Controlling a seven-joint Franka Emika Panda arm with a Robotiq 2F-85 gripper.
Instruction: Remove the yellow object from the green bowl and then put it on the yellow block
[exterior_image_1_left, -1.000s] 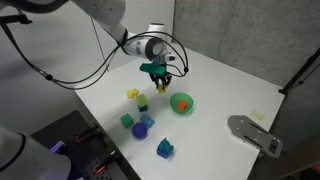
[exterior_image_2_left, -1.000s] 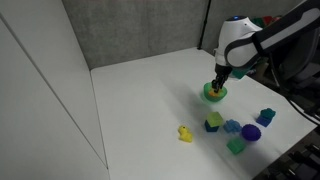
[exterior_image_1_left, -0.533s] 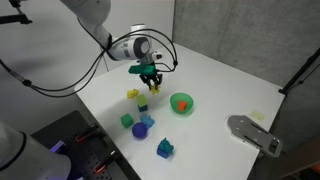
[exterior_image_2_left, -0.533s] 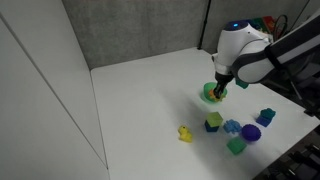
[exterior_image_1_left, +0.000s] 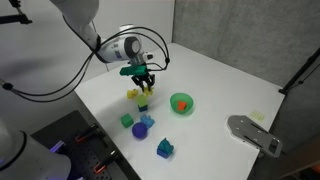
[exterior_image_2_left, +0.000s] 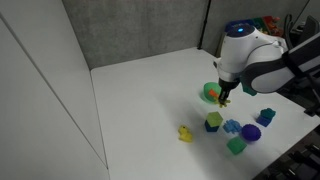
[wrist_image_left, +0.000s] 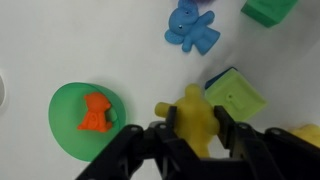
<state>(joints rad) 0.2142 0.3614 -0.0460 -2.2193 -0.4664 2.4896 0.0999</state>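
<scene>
- At the gripper's tips, in an exterior view, a tiny bright piece is pinched. This is the yellow object (exterior_image_1_left: 142, 89), and the gripper (exterior_image_1_left: 141, 84) holds it clear of the white table (exterior_image_1_left: 230, 80).
- Same view: the yellow duck (exterior_image_1_left: 132, 95) rests on the table just below the gripper, a little toward the picture's left edge. It is near the held piece but not touching it. The green bowl (exterior_image_1_left: 181, 102) lies well off on the gripper's opposite side and holds only a small orange-red piece (exterior_image_1_left: 183, 101).
- From the gripper (exterior_image_2_left: 224, 98) in an exterior view, the green bowl (exterior_image_2_left: 210, 92) sits just behind. The yellow duck (exterior_image_2_left: 185, 133) lies apart, closer to the camera and toward the left edge. A blue block with a lime top (exterior_image_2_left: 213, 121) stands roughly between them. The held piece is too small to make out here.
- Wrist view: the two dark fingers (wrist_image_left: 165, 135) close on either side of the yellow object (wrist_image_left: 195, 118). The green bowl (wrist_image_left: 65, 110) lies to one side with the orange-red piece (wrist_image_left: 95, 113) in it. The lime-topped block (wrist_image_left: 235, 98) sits just beyond the held piece. The yellow duck cannot be picked out with certainty here.
- Judgement: the coming move depends on that small sideways offset. It calls for a short shift toward the lime-topped block, then a straight descent.
</scene>
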